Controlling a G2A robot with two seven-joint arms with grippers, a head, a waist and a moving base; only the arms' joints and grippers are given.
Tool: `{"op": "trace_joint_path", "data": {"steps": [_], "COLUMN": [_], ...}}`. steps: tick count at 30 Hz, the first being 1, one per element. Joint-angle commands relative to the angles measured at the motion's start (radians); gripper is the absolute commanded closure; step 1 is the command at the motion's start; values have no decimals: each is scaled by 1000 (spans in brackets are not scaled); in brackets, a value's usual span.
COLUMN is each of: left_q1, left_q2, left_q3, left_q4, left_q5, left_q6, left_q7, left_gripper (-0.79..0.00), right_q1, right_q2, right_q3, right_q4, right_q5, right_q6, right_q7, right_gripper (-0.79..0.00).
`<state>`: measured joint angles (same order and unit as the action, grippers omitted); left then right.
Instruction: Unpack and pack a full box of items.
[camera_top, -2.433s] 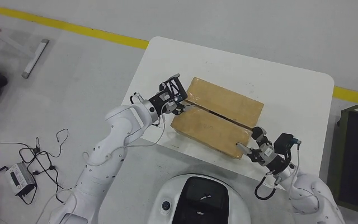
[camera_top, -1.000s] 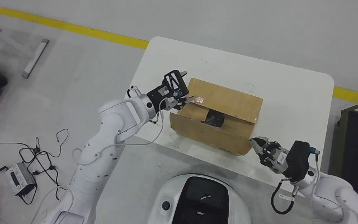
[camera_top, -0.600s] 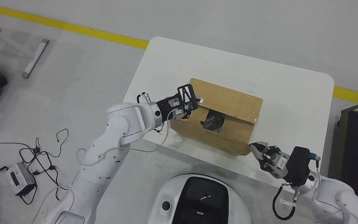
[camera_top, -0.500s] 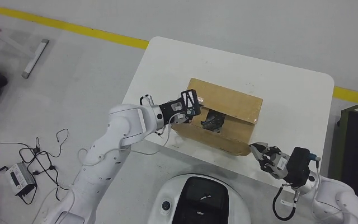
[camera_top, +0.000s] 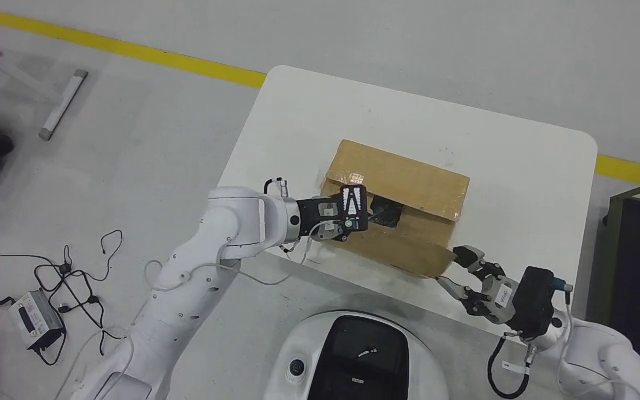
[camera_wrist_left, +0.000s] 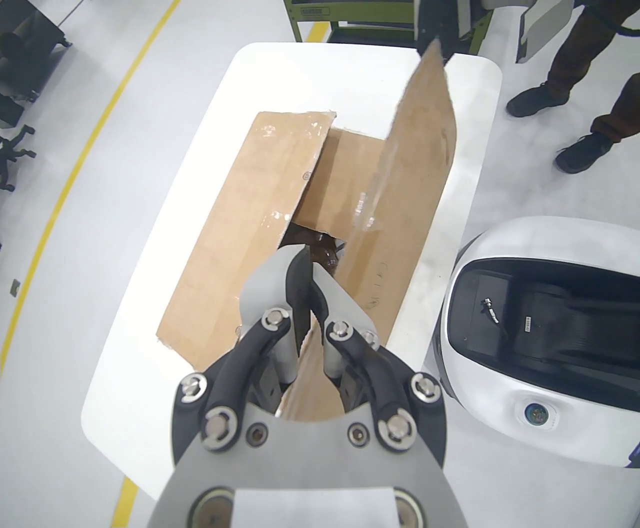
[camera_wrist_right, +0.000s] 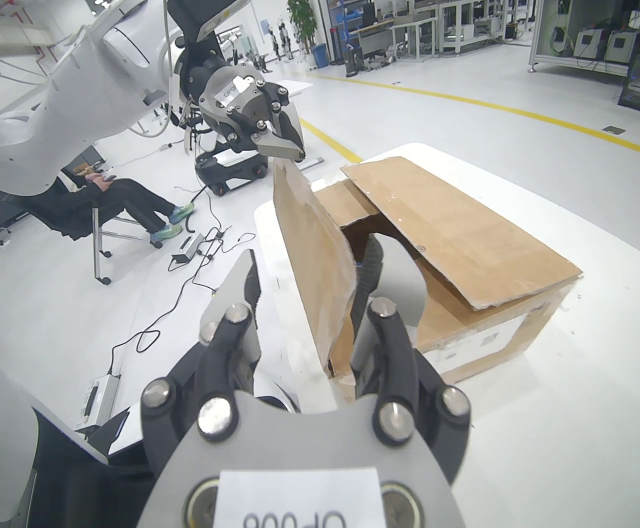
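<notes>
- The left gripper (camera_wrist_left: 300, 270) is pinching one end of the near flap (camera_wrist_left: 405, 165) of the box (camera_top: 420, 180). Its fingers are squeezed together on the cardboard edge, and it's holding the flap up pretty much on end.
- The right gripper (camera_wrist_right: 310, 255) is sitting at the other end of that same flap with its fingers spread wide. The cardboard is running between them, and as far as I can see it isn't clamping anything.
- The box itself is sitting around the middle of the white table (camera_top: 300, 110), with one long side facing the robot.
- The far flap (camera_wrist_right: 450, 235) is lying tilted down over the opening, so it's covering a good chunk of the inside.
- Something dark (camera_wrist_left: 322, 250) is peeking out through the gap between the two flaps. Can't tell what it is from here.
- Progress-wise, I'd say we're looking at the very start, so basically just the opening-the-box stage. One long flap is going up and the other one is down.
- Nothing from the box is lying out on the table, so the unpacking isn't underway yet.
- What's left, going by the task: folding both flaps out of the way, pulling every item out, then putting it all back in. So nearly the whole job.
</notes>
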<state>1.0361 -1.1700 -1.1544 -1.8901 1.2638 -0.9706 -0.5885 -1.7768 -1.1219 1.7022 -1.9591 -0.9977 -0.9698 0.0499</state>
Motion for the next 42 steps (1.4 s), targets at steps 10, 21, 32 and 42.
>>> {"op": "trace_joint_path", "data": {"steps": [10, 21, 32, 42], "left_q1": [-21, -54, -72, -77], "left_q2": [16, 43, 81, 109], "left_q3": [26, 68, 106, 77], "left_q4": [-4, -29, -48, -57], "left_q5": [-67, -132, -169, -188], "left_q6": [-42, -42, -42, -19], "left_q7": [-53, -82, -76, -65], "left_gripper": [0, 0, 0, 0], "right_q1": [-22, -24, 69, 71], "right_q2": [15, 24, 27, 25], "right_q3": [4, 21, -86, -136], "right_q4": [8, 52, 126, 79], "right_q5": [68, 110, 135, -77], "right_q6": [-43, -30, -20, 30], "right_q7": [26, 19, 72, 14], "right_gripper": [-594, -785, -339, 0]}}
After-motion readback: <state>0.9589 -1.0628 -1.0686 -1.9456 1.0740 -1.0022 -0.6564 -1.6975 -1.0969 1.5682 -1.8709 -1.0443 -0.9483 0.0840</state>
